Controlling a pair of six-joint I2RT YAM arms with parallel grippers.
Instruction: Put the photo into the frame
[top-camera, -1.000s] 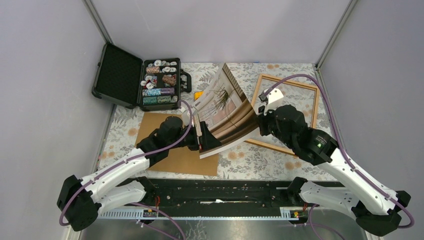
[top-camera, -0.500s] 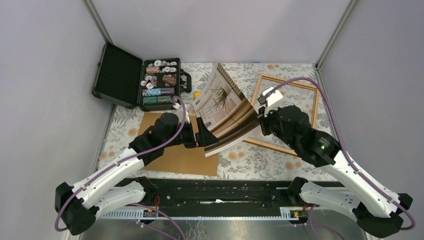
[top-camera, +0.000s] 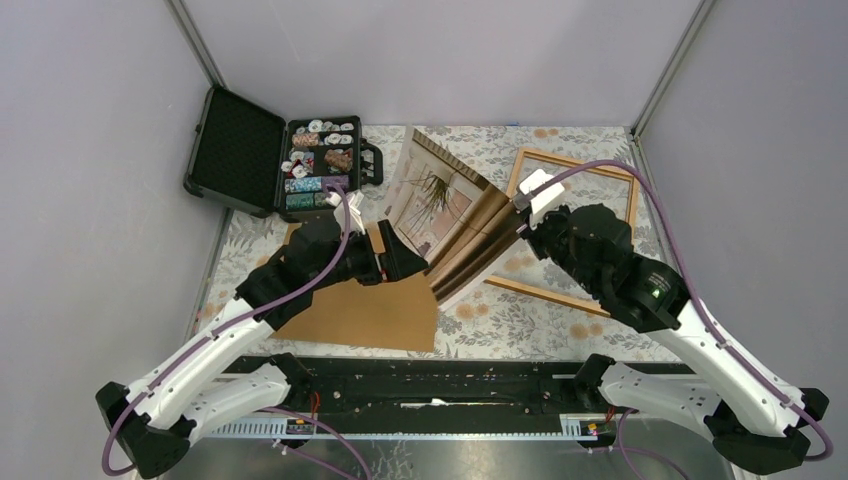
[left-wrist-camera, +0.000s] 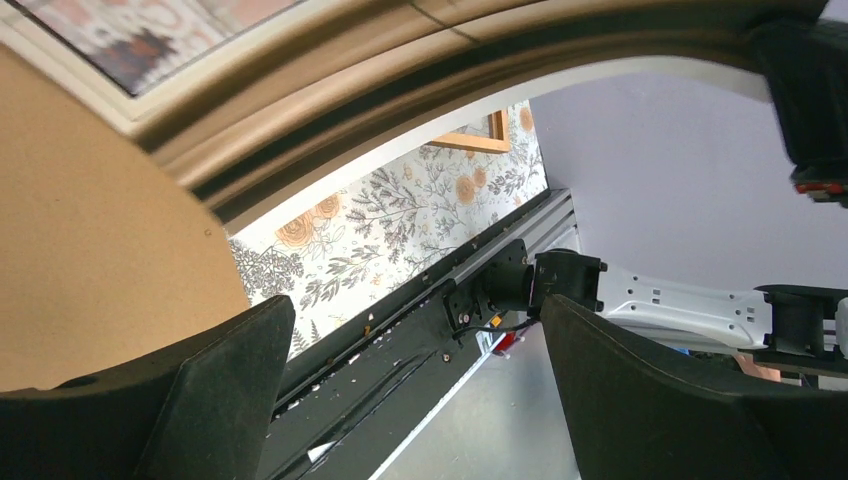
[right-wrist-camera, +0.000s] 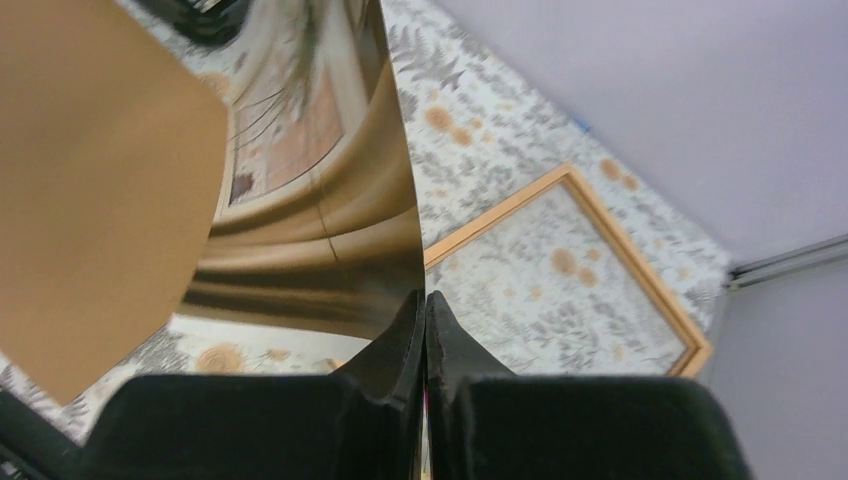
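The table wears a floral cloth (top-camera: 500, 325), with grey walls around it. The photo (top-camera: 450, 210) is in the air between the two arms, bowed and tilted steeply, its printed side up. The right gripper (right-wrist-camera: 424, 300) is closed tight on the photo's right edge. The left gripper (top-camera: 408, 258) has its jaws wide apart and holds nothing; it hovers over the brown backing board (top-camera: 370, 315), just beside the photo's lower left part. The frame (top-camera: 580, 164) lies flat to the right, partly under the right arm. So the right arm is nearer, and I judge the sheet must travel rightward and come down flat.
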